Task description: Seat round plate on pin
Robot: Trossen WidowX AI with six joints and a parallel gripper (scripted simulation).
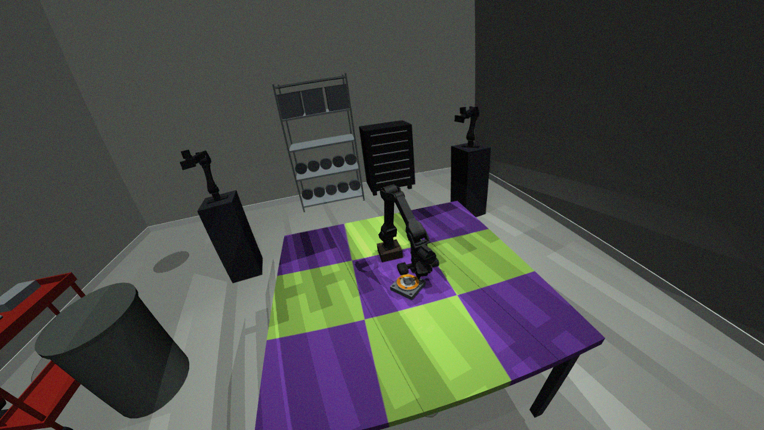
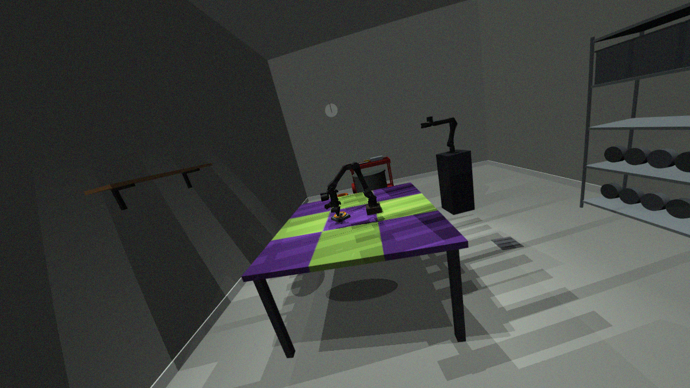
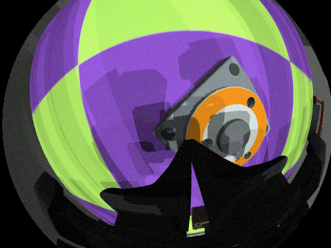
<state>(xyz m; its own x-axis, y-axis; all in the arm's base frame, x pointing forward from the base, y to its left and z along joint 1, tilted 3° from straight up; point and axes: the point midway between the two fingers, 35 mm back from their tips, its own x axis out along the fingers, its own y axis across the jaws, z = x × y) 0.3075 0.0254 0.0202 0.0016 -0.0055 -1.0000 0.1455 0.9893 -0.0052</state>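
On the checkered table [image 1: 330,299], the grey base [image 3: 216,83] sits on the middle purple square, just in front of my arm's foot, and the round plate [image 3: 203,117] with its orange ring lies on it around the post [image 3: 234,133]. My pincer [image 3: 190,153] is pressed together on nothing, its tip at the plate's near rim; whether it touches, I cannot tell. I judge this the turning step: next I must nudge the rim round the post until the tab's hole meets the pin, then withdraw. My fingers hide the near rim; tab and pin are not discernible.
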